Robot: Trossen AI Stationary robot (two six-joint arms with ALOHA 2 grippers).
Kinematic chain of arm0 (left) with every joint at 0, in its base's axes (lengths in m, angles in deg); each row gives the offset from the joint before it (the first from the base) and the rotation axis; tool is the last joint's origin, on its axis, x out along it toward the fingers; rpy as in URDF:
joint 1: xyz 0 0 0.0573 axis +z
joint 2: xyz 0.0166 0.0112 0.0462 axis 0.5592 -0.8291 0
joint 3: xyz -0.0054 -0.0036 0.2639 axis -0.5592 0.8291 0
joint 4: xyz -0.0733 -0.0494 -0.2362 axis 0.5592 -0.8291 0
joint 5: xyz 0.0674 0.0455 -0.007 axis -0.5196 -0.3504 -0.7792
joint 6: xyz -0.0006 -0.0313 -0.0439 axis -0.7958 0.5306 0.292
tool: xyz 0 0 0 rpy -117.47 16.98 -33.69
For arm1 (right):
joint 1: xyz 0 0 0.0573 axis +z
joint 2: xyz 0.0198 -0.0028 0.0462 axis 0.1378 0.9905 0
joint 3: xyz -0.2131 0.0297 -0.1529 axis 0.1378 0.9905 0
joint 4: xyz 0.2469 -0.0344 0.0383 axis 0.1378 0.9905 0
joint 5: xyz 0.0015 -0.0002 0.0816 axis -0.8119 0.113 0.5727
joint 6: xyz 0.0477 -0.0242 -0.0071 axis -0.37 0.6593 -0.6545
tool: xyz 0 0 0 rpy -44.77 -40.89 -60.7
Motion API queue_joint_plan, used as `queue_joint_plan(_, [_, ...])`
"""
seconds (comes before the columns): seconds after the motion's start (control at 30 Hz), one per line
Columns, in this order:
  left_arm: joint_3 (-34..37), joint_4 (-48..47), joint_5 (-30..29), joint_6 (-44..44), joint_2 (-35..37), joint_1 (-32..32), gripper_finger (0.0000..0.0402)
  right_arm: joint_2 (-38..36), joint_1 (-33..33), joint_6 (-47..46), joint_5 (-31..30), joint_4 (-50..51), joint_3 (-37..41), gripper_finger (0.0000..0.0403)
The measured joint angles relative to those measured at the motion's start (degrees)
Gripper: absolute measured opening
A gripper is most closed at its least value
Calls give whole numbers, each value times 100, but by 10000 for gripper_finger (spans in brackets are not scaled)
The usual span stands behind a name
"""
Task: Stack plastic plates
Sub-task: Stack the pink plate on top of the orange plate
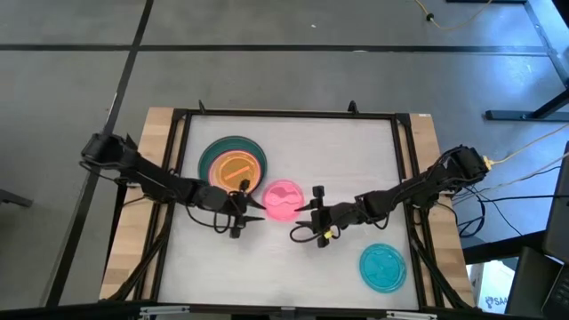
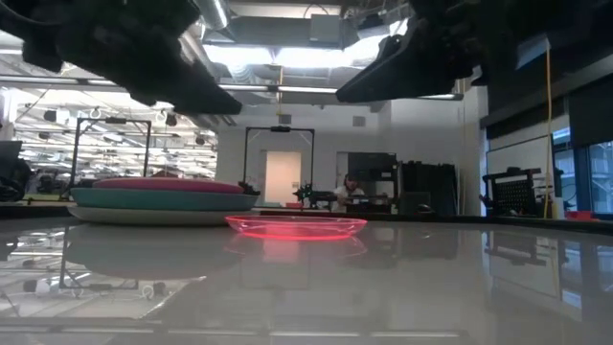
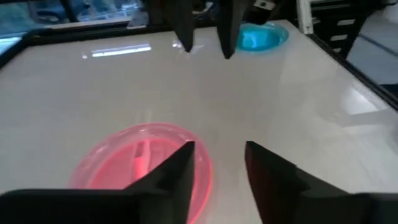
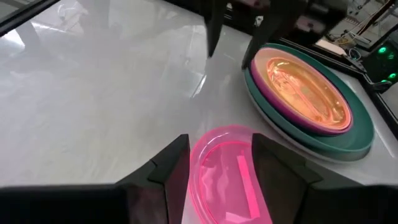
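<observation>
White worktop [image 1: 338, 160], stack [image 1: 233, 164] by the left edge. Magenta plate [image 1: 284, 199] sits mid-worktop between left jaws [image 1: 238, 212] and right jaws [image 1: 318, 216], both part open, probably to grab it. Cyan plate [image 1: 383, 267] waits near the right corner.

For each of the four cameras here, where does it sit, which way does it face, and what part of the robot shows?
High: above the table, straight down; both arms, pink plate, cyan plate.
Low: table height, level into the room; stack and arms overhead.
Left wrist: past the open left gripper toward the right gripper.
Right wrist: past the open right gripper toward the stack.
Shared: both wrist views see the pink plate.
</observation>
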Motion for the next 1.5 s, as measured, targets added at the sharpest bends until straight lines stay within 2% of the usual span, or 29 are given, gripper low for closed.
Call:
queue_joint_plan(0.13, [-24, 679, 140, -2, -613, 71, 173, -2, 0, 15, 0, 37, 0, 166])
queue_joint_plan(0.2, [-147, 719, 154, -79, -911, 99, 183, 0, 9, 15, 0, 59, 0, 166])
queue_joint_plan(0.4, [-752, 408, 640, -136, -1725, 198, 182, -2, 9, 15, 0, 93, 0, 166])
queue_joint_plan(0.5, [-1064, -78, 753, -288, -1917, 208, 176, -2, 11, 10, 2, 140, 0, 166])
queue_joint_plan(0.67, [-1360, -730, 736, -295, -1997, 209, 169, -2, 11, -15, 2, 229, 0, 166])
queue_joint_plan(1.27, [-1362, -900, 652, -411, -1997, 249, 160, -4, 10, -26, 2, 227, -2, 166])
queue_joint_plan(1.5, [-1364, -916, 602, -397, -2352, 475, 160, -4, 10, -25, 1, 226, -2, 166])
